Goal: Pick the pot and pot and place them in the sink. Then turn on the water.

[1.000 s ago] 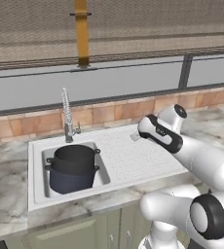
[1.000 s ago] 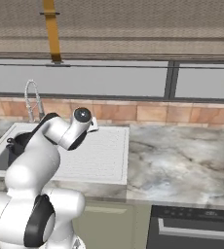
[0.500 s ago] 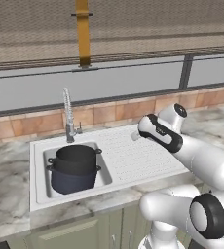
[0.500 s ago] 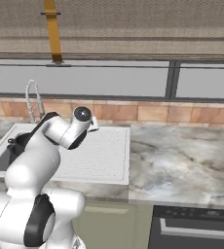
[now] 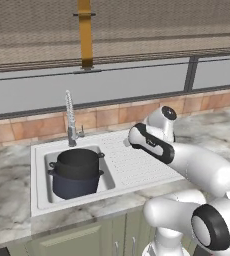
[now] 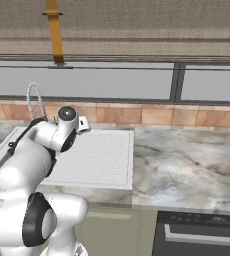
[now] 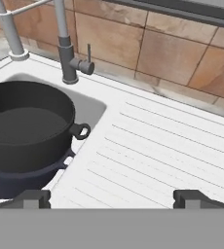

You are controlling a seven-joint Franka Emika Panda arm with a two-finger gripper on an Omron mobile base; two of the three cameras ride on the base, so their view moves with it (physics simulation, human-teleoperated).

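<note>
Two pots sit nested in the white sink (image 5: 37, 175) (image 7: 109, 104). The matte black pot (image 5: 77, 161) (image 7: 26, 124) rests on top of the navy-blue pot (image 5: 74, 186) (image 7: 14, 177). My gripper (image 7: 113, 198) hangs over the ribbed drainboard (image 5: 132, 162) (image 7: 167, 146), just right of the basin and apart from the pots. It is open, with nothing between its fingertips (image 7: 33, 197). The chrome spring faucet (image 5: 69, 117) (image 7: 65, 53) stands behind the basin, and its small lever (image 7: 88, 57) points up. I see no water running.
A brick backsplash (image 7: 172, 53) and a window run behind the sink. Marble counter (image 6: 187, 170) stretches to the right of the drainboard (image 6: 97, 155). A dark appliance front (image 6: 202, 235) sits below the counter at the right.
My hand has edged a little to the left, toward the basin and the faucet. The pots have stayed where they were.
</note>
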